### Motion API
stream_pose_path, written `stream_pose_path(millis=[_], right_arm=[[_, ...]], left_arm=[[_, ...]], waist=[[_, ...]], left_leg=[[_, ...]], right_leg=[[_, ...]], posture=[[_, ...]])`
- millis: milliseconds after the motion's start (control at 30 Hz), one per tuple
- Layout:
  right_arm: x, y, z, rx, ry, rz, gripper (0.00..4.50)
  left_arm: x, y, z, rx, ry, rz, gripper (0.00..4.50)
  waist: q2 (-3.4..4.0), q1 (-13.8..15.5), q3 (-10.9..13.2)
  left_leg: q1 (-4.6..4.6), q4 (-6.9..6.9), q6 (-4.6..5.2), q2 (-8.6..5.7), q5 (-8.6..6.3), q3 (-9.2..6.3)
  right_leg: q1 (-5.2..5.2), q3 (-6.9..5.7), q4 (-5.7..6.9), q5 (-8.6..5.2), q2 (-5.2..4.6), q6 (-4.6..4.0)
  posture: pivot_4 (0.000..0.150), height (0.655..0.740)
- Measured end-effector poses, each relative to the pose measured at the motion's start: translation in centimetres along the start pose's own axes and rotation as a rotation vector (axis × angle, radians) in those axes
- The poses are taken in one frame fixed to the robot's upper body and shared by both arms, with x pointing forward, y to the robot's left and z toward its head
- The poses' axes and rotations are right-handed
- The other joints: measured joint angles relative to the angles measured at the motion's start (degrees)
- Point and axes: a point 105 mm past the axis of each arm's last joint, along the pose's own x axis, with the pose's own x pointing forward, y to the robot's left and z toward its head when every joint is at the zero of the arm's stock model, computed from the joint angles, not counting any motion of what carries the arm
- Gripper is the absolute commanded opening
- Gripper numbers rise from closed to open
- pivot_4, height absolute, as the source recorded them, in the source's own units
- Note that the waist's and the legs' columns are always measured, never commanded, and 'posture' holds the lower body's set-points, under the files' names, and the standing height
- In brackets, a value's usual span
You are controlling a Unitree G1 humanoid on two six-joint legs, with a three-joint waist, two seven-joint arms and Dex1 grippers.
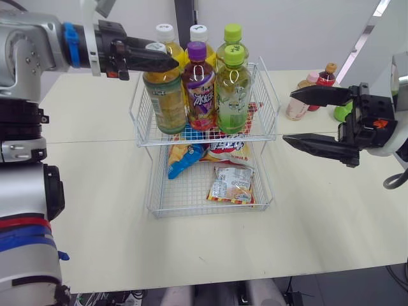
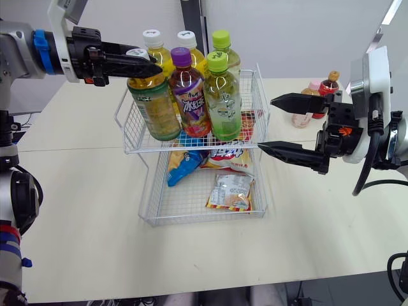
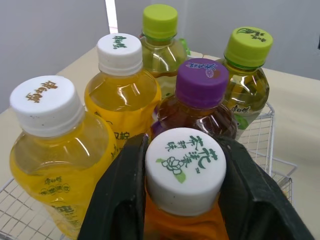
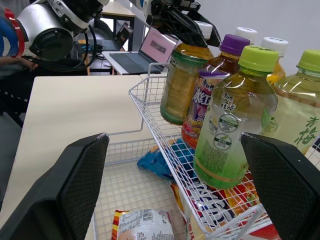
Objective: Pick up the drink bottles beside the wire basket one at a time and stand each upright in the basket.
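A two-tier white wire basket stands mid-table. Its upper tier holds several upright drink bottles: two yellow ones with white caps, a purple-capped one and two green-capped ones. At the tier's front left corner my left gripper is opening around the neck of an amber tea bottle with a white cap. Its base is low inside the tier; I cannot tell whether it rests on the wire. My right gripper hangs open just right of the basket, holding nothing.
More small bottles stand at the table's back right, behind my right gripper, among them a pink-capped one. The lower tier holds snack packets and a blue wrapper. Bare tabletop lies to the front and left.
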Motion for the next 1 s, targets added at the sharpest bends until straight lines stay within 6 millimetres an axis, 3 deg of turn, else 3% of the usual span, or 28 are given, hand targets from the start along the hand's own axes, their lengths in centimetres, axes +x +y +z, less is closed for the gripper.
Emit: stream_pose_path(millis=[167, 533, 700, 900, 1000], right_arm=[[0.2, 0.0, 0.1, -0.002, 0.002, 0.004, 4.50], [0.4, -0.1, 0.3, -0.004, 0.006, 0.000, 4.50], [0.3, -0.2, 0.3, -0.004, 0.012, -0.004, 4.50], [0.0, -0.9, 0.2, -0.012, 0.022, -0.024, 4.50], [-0.4, -2.2, 0.0, -0.032, 0.022, -0.084, 4.50]], left_arm=[[-0.1, -0.3, 0.3, 0.007, -0.011, -0.016, 4.45], [-2.2, -1.0, 1.3, -0.003, -0.032, 0.008, 4.45], [-5.3, -1.5, 2.7, 0.032, -0.067, 0.092, 4.45], [-9.8, 1.2, 0.2, 0.036, -0.083, 0.368, 4.45], [-12.2, 3.2, -2.2, 0.044, -0.098, 0.566, 4.45]], waist=[[0.00, 0.0, 0.0], [0.00, 0.0, 0.0], [0.01, -0.4, 0.0], [0.06, -0.4, 0.0], [0.06, -0.2, 0.0]], left_leg=[[0.00, 0.00, 0.00, 0.00, 0.00, 0.00], [0.00, 0.00, 0.00, 0.00, 0.00, -0.02], [0.03, -0.03, 0.00, 0.03, 0.00, -0.01], [0.12, 0.00, 0.00, 0.06, 0.00, 0.04], [0.15, -0.01, 0.00, 0.08, 0.00, 0.04]], right_leg=[[0.00, 0.00, 0.00, 0.00, 0.00, 0.00], [0.01, -0.01, -0.01, 0.00, 0.00, 0.00], [0.00, -0.01, 0.00, 0.00, 0.02, 0.00], [0.03, 0.05, 0.09, 0.00, 0.01, 0.00], [0.04, 0.09, 0.08, 0.00, -0.01, -0.01]], posture=[[0.150, 0.7400], [0.150, 0.7400], [0.150, 0.7400], [0.150, 0.7400], [0.150, 0.7400]])
